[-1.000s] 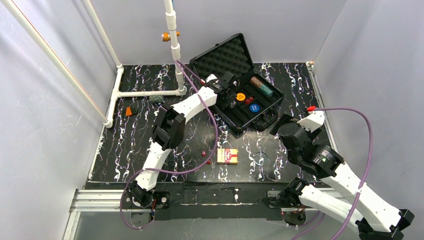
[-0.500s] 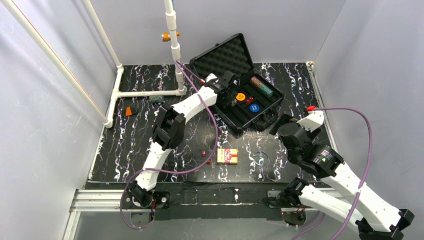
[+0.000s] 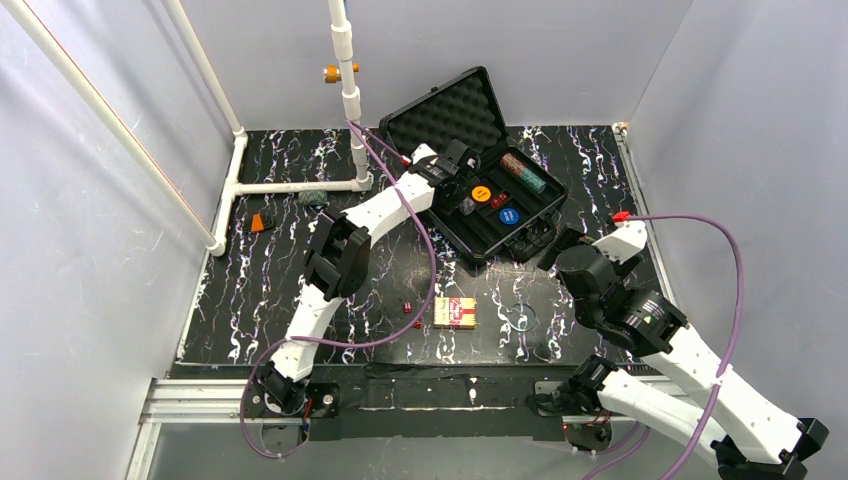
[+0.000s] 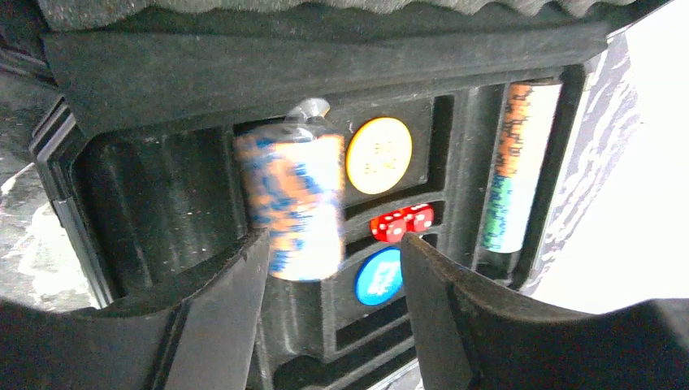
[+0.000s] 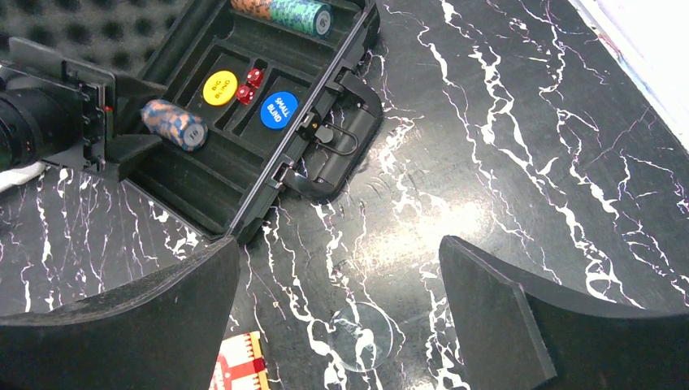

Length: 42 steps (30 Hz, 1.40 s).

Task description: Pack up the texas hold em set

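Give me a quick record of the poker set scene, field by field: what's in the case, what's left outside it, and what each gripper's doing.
case: open, foam lid up
in case: blue-orange chip stack, second chip stack, orange disc, blue disc, red dice
on table: card box, loose dice
left gripper: open, over the case, astride the blue-orange chip stack
right gripper: open, empty, above the table

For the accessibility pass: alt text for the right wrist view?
The open right gripper hovers over the marbled table, facing the open black case. Seen in it: a blue-orange chip stack, a yellow disc, red dice, a blue disc and a second chip stack at the far end.
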### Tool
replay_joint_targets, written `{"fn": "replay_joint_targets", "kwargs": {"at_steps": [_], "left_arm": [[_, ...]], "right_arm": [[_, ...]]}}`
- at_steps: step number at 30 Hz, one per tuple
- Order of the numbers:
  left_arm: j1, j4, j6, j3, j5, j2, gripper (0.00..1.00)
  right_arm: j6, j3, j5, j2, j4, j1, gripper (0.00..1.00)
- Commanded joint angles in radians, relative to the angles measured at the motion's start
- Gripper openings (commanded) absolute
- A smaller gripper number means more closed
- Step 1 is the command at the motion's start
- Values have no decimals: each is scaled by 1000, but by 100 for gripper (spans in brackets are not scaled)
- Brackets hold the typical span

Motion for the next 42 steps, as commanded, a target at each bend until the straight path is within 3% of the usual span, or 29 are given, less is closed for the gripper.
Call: {"fn": "replay_joint_targets", "kwargs": {"at_steps": [1, 5, 15, 24, 29, 35, 42], "left_arm": [[-5, 31, -16, 15, -53, -16, 64], [-5, 25, -26, -1, -55, -28, 73], [-5, 38, 64, -10, -61, -92, 75], [-12, 54, 232, -73, -93, -209, 95], [-13, 99, 410, -237, -172, -391, 97], [-1, 260, 662, -590, -240, -683, 98], [48, 245, 824, -822, -286, -959, 98]], "right_arm": [[-4, 0, 14, -4, 37, 6, 100], [-6, -3, 10, -1, 45, 6, 100], [-11, 5, 4, 16, 56, 6, 100], [-31, 27, 23, 50, 69, 6, 100], [-65, 49, 25, 66, 70, 6, 100], [-84, 66, 14, 102, 77, 7, 100], [-86, 61, -36, 133, 119, 6, 100]]}}
